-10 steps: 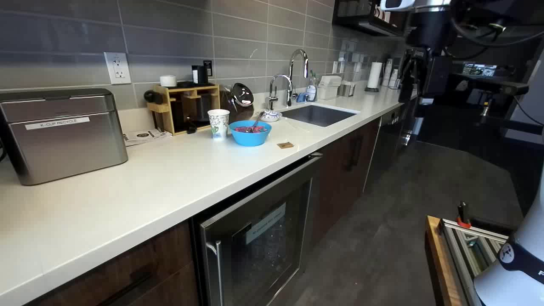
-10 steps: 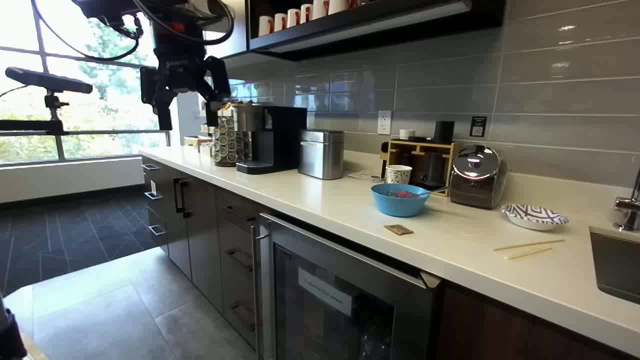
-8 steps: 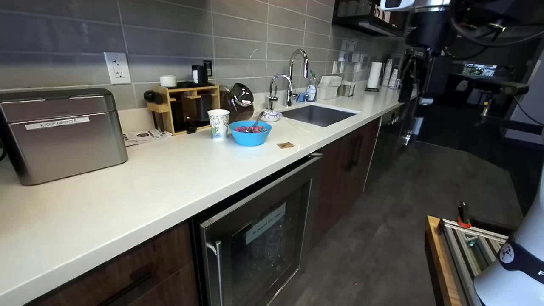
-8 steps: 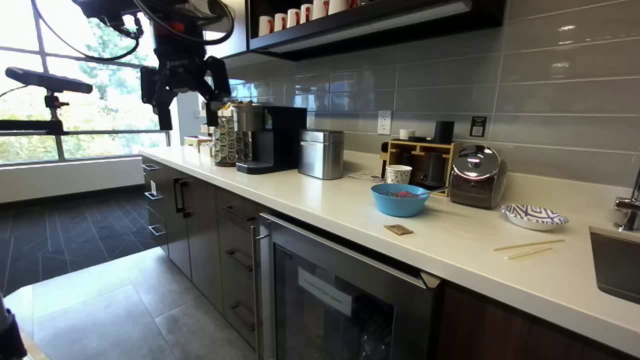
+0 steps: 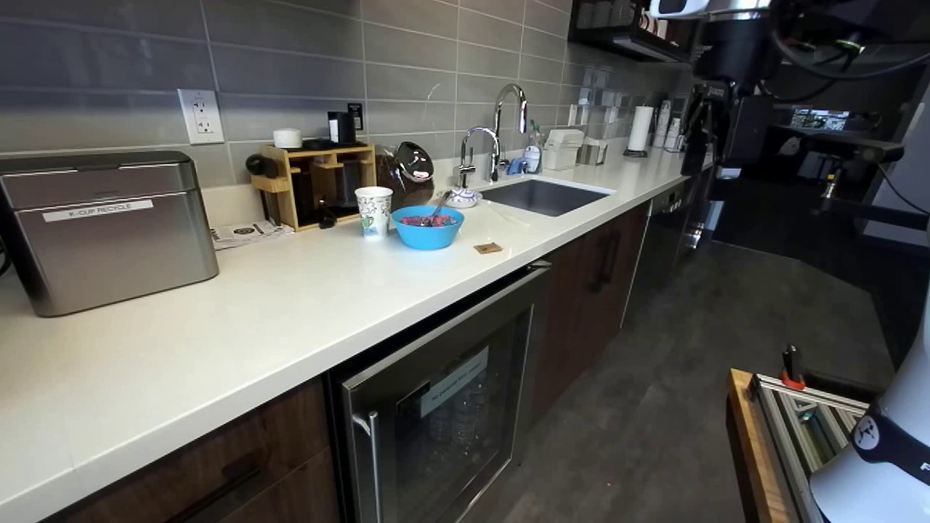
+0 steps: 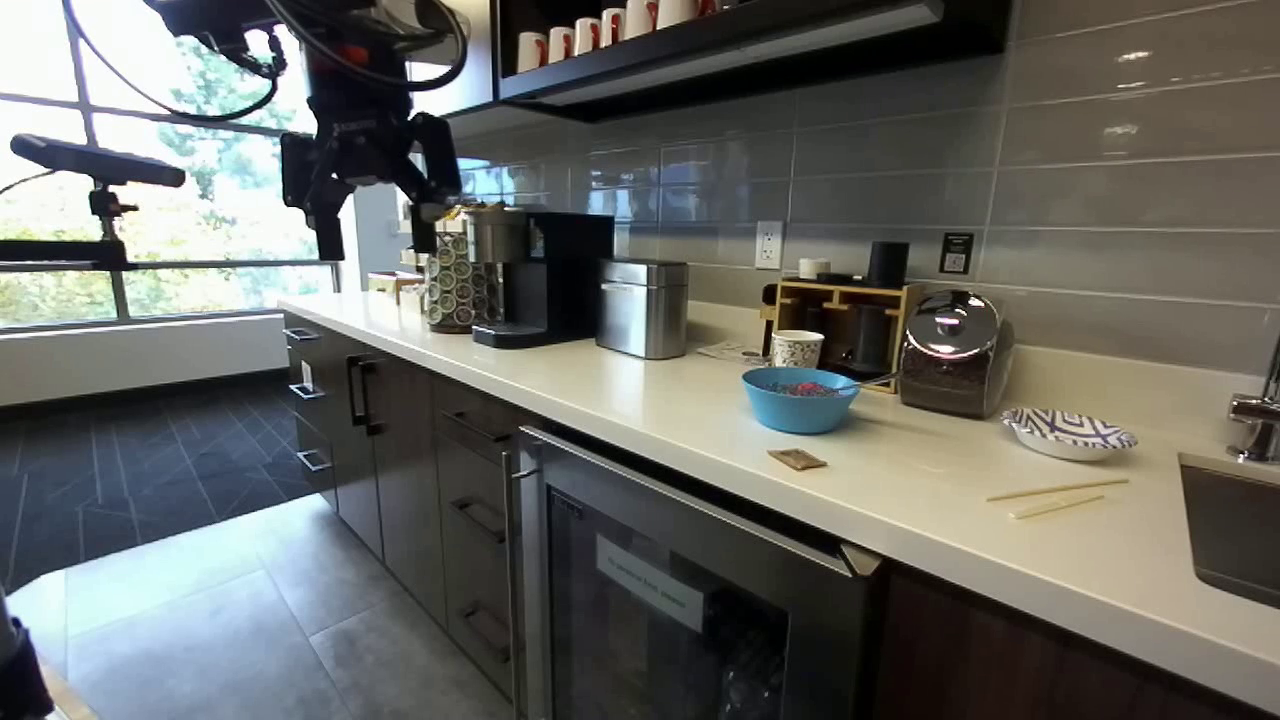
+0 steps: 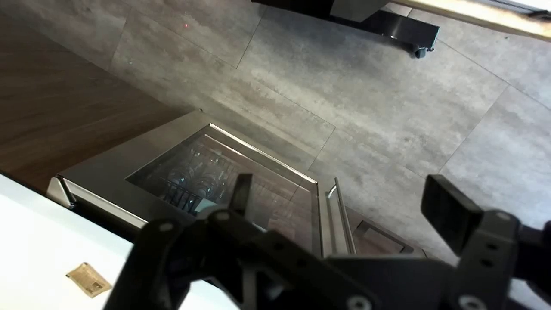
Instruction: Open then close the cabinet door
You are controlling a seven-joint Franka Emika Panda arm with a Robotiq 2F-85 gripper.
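Note:
The cabinet door (image 5: 436,436) is a dark-glass door with a steel frame under the white counter. It shows in both exterior views (image 6: 650,660) and in the wrist view (image 7: 280,181). It looks shut or nearly shut; I cannot tell if a small gap stands open. Its vertical steel bar handle (image 6: 511,590) is on the side by the wooden drawers and also shows in the wrist view (image 7: 344,215). My gripper (image 6: 376,242) is open and empty, pointing down, high above and apart from the handle. In the wrist view the handle lies far below, between the spread fingers (image 7: 450,211).
The white counter's edge (image 6: 640,450) is set back from the door top. A blue bowl (image 5: 427,231), a paper cup (image 5: 374,211) and a small packet (image 5: 488,248) stand on it. A coffee machine (image 6: 560,280) and steel bin (image 6: 645,310) are further along. A dark shelf (image 6: 760,50) hangs above.

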